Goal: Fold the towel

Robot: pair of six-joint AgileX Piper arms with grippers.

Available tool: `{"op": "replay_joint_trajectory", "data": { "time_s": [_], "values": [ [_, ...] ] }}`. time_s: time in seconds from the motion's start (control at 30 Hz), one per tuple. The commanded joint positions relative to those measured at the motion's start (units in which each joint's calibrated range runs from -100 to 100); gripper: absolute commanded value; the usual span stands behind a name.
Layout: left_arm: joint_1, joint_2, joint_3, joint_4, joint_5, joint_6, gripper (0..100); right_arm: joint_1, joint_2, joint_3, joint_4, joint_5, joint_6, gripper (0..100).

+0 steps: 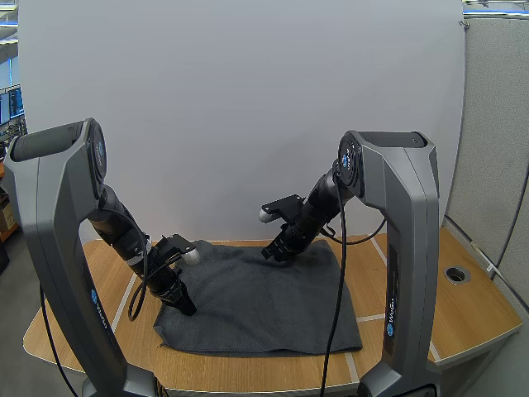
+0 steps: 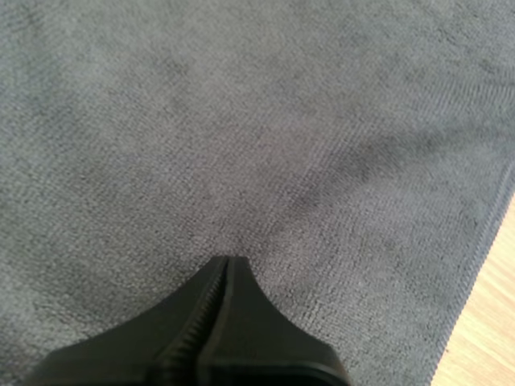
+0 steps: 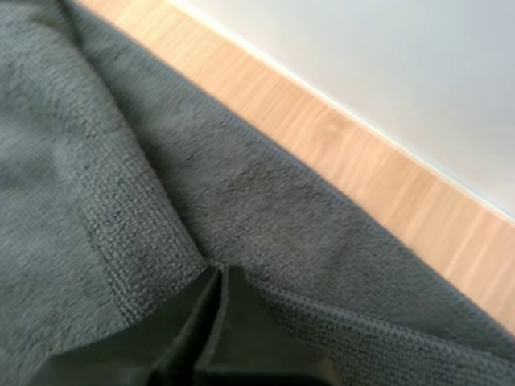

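A dark grey towel point(image 1: 264, 298) lies spread on the wooden table point(image 1: 471, 314). My left gripper point(image 1: 185, 306) is down on the towel's left part. In the left wrist view its fingers point(image 2: 228, 265) lie together, tips pressed into the towel point(image 2: 241, 129), with creases running into the tips. My right gripper point(image 1: 273, 252) is at the towel's far edge. Its fingers point(image 3: 216, 277) are closed together there, and the towel's hemmed edge point(image 3: 121, 241) is gathered and raised around the tips.
Bare wood point(image 3: 322, 137) shows beyond the towel's far edge, up to a white back wall point(image 1: 248, 99). A round hole point(image 1: 456, 274) sits in the table at the right. Table strips lie free to the left and right of the towel.
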Motion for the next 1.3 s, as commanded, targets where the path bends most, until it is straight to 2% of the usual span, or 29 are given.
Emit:
{"op": "replay_joint_trajectory", "data": {
  "time_s": [0.0,0.1,0.43,0.63,0.87,1.0,1.27],
  "values": [
    [-0.16,0.1,0.5,2.2,-0.1,-0.6,0,0.3,2.3,0.2,-1.5,-11.0,-0.6,0],
    [-0.16,0.1,0.5,2.2,-0.1,-0.7,0,0.7,2.3,-0.7,-1.5,-15.5,-0.9,0],
    [-0.16,0.1,0.5,2.7,0.3,-1.3,0,0.8,2.4,-8.5,0.1,-16.8,-0.2,0],
    [-0.09,0.1,0.5,4.0,0.3,-1.7,0,0.6,0.3,-8.6,-0.6,-11.4,1.6,0],
    [-0.09,0.1,0.5,4.6,0.3,-1.8,0,-0.9,-5.7,-8.0,-6.9,8.7,6.5,0],
    [-0.09,0.1,0.5,4.6,0.1,-1.8,0,-2.1,-8.5,-5.4,-8.4,10.3,6.5,0],
    [-0.09,0.1,0.5,5.6,-0.3,-2.3,0,-2.5,-6.1,-3.0,-9.8,7.8,6.4,0]
  ]
}}
